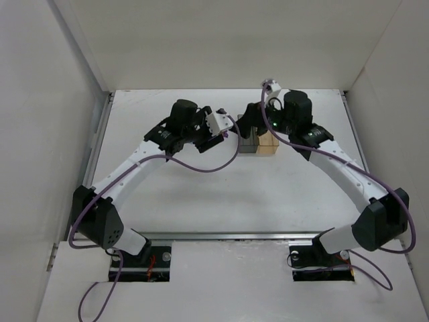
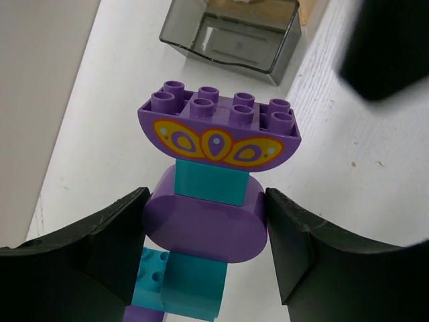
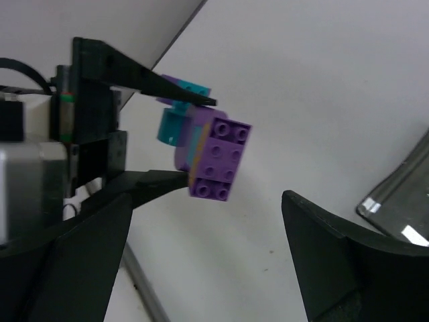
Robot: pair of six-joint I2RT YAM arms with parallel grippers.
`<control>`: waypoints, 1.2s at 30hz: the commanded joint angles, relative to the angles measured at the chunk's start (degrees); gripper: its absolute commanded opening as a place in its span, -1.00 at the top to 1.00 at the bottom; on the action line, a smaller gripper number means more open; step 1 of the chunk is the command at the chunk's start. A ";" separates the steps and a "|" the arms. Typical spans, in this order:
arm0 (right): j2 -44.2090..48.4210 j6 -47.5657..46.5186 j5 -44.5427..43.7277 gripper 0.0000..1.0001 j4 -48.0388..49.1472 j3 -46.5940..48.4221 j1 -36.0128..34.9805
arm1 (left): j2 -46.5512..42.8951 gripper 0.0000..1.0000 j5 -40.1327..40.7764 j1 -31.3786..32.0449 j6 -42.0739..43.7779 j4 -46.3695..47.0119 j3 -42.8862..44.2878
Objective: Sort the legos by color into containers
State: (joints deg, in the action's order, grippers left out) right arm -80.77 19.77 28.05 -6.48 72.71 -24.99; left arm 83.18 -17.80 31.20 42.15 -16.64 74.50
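My left gripper (image 2: 206,231) is shut on a stack of joined legos and holds it above the table. From the top, the stack has a purple half-round brick with a yellow pattern (image 2: 221,127), a teal brick (image 2: 209,182), a purple oval brick (image 2: 201,228) between the fingers, and another teal brick (image 2: 179,276). The stack also shows in the right wrist view (image 3: 216,157) and, small, in the top view (image 1: 228,131). My right gripper (image 3: 208,248) is open and empty, facing the stack. The smoky grey bin (image 2: 231,37) and the amber bin (image 1: 270,142) stand side by side just beyond.
My right gripper's dark body (image 2: 389,47) hangs at the upper right of the left wrist view, close to the bins. White walls enclose the table on the left, back and right. A corner of the grey bin (image 3: 402,201) shows in the right wrist view.
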 commanded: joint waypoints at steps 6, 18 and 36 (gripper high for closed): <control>-3.07 2.99 4.13 -0.79 0.15 4.47 -3.83 | -1.44 1.00 2.69 1.23 -5.76 4.95 -0.06; -8.43 4.75 7.19 -0.54 0.68 6.13 -3.83 | -3.64 1.00 -1.62 2.29 -7.08 4.95 -0.14; -3.16 10.03 -1.50 1.00 0.68 2.62 0.55 | -5.21 1.00 -1.71 -1.41 -15.61 2.94 -7.70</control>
State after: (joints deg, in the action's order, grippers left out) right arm -88.53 28.69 30.98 -8.19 75.26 -27.24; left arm 80.71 -19.70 31.75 29.41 -11.25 69.49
